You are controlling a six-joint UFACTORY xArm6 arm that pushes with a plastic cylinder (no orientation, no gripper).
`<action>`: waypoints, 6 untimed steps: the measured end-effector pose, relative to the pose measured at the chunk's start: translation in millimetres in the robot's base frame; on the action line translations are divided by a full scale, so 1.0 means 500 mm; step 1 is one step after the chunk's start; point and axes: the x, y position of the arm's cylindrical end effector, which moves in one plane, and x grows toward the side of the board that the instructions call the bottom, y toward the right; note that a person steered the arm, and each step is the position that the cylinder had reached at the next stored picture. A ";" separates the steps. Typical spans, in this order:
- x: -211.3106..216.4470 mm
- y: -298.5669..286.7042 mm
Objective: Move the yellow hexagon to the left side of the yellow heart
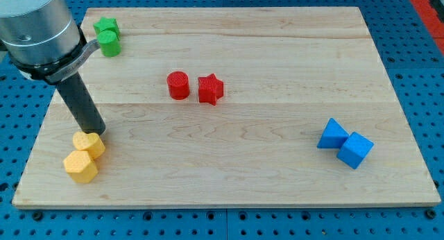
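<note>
— Where's the tip (98, 131) now?

— Right at the upper edge of the heart (89, 144), touching it or nearly so. The hexagon (80, 166) sits just below the heart and a shade to the view's left, pressed against it. Both are down in the board's (277, 184) bottom-left corner.

— No pincer on that arm?

— None. It ends in a plain dark rod, so there's nothing to open or close and nothing held. It can only shove.

— So what could go wrong?

— My guess is that if the rod drives down from there it pushes the heart into the hexagon and both slide together toward the bottom edge. The edge is near; one could tip off. The two yellow pieces being in contact is the trouble: any nudge on one carries the other. And the heart's lobed side may make it spin rather than travel straight.

— What are they made of?

— Looks like matte moulded plastic, chunky with flat tops. The board is pale wood with lengthwise grain, smooth enough for sliding. Well apart are a green pair (107, 36) at the top left, a red cylinder (178, 84) beside a red star (210, 89) in the middle, and two blue blocks (345, 143) at the right, touching.
</note>
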 end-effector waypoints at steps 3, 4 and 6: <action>0.082 -0.155; 0.212 -0.100; 0.172 -0.007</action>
